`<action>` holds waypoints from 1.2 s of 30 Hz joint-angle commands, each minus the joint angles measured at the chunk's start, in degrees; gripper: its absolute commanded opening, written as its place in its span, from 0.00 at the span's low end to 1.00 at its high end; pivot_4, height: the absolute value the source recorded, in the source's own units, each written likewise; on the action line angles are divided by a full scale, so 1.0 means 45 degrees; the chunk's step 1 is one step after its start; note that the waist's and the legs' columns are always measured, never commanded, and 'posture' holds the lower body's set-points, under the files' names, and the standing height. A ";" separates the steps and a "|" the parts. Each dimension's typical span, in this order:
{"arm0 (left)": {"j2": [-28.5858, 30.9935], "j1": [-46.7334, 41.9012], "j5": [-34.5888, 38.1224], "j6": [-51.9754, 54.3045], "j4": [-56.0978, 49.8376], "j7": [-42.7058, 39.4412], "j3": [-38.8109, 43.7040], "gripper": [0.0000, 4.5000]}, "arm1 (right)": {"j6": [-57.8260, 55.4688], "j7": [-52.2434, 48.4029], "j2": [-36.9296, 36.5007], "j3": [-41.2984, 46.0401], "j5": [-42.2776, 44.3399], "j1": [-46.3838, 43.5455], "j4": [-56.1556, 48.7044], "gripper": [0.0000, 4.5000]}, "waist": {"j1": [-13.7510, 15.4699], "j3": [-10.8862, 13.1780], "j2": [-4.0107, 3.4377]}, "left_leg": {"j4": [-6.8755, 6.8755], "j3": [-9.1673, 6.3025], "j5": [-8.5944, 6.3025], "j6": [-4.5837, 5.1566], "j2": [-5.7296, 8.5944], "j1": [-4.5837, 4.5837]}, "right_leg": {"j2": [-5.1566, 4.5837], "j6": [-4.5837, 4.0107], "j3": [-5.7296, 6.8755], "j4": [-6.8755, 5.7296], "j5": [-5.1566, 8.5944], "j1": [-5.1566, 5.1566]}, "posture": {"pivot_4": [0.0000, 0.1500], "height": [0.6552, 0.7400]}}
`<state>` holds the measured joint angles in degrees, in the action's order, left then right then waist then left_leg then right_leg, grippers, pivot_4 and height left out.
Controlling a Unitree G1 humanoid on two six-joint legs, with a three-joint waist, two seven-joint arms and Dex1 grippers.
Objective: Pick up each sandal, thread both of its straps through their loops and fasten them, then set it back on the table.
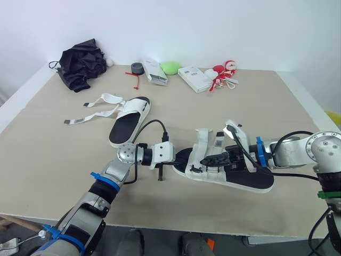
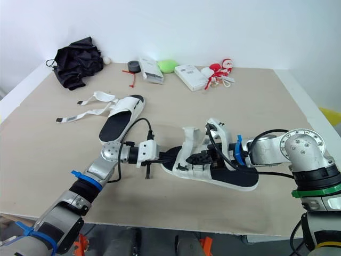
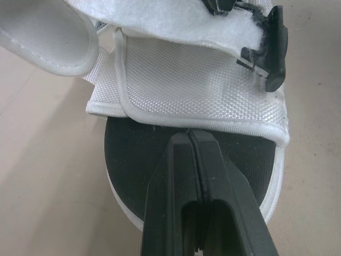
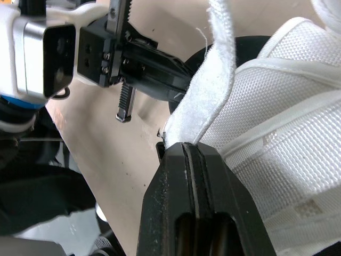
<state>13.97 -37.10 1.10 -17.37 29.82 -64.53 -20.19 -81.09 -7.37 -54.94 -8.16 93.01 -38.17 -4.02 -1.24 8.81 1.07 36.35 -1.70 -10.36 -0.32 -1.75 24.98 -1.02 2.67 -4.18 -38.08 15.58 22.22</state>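
Beige table (image 1: 53, 160) is carrying the near sandal (image 1: 250, 178); my left claw (image 1: 181, 159), closed, is pressing its sole end, probably steadying it; my right claw (image 1: 209, 159) is closing on its white strap (image 1: 202, 140), seemingly for threading.

I have 2 sandals on the table (image 1: 48, 154), both white with black footbeds. The nearer sandal (image 1: 253, 180) lies sole down right in front of me, running from my left to my right. Its woven upper is bunched over the left half, 1 fleecy strap (image 1: 202, 140) stands up loose, and a black loop (image 3: 269, 53) sits at the upper's edge. The farther sandal (image 1: 127, 125) lies flat to my left, its 2 straps (image 1: 88, 118) unfastened and splayed across the table.
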 commanded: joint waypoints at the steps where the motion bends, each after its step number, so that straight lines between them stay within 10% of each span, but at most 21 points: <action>1: 0.0115 0.0470 -0.0564 0.0403 0.0501 -0.0337 -0.0660 0.00 | -0.0819 -0.1734 -0.0056 -0.0594 -0.1668 -0.0090 -0.0673 0.02 | -0.0001 -0.0001 0.0002 | -0.0002 -0.0002 0.0000 0.0000 0.0000 0.0000 | -0.0001 -0.0004 0.0003 0.0000 0.0001 0.0000 | 1.00 0.98; 30: 0.0221 0.0896 -0.0561 0.0693 -0.0008 -0.0309 -0.0736 0.00 | -0.0396 -0.9201 -0.0110 -0.1998 -0.7797 -0.1987 -0.0838 0.02 | 0.0006 -0.0004 -0.0002 | -0.0038 -0.0008 -0.0029 0.0015 0.0010 -0.0004 | -0.0008 -0.0023 0.0018 -0.0002 0.0049 0.0012 | 1.00 0.98; 36: 0.0284 0.0955 -0.0553 0.0691 -0.0060 -0.0311 -0.0714 0.00 | -0.0499 -0.9792 0.0029 -0.1561 -0.7927 -0.1680 -0.1502 0.45 | 0.0008 -0.0004 -0.0002 | -0.0038 -0.0013 -0.0030 0.0014 0.0011 -0.0005 | -0.0006 -0.0024 0.0021 -0.0006 0.0048 0.0012 | 1.00 0.98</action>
<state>14.30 -35.45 1.15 -16.26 27.00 -64.18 -20.21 -82.81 -49.95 -54.40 -15.91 57.62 -46.08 -8.30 -1.21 8.80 1.06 36.18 -1.75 -10.50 -0.25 -1.70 24.96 -1.05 2.57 -4.09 -38.11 15.80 22.27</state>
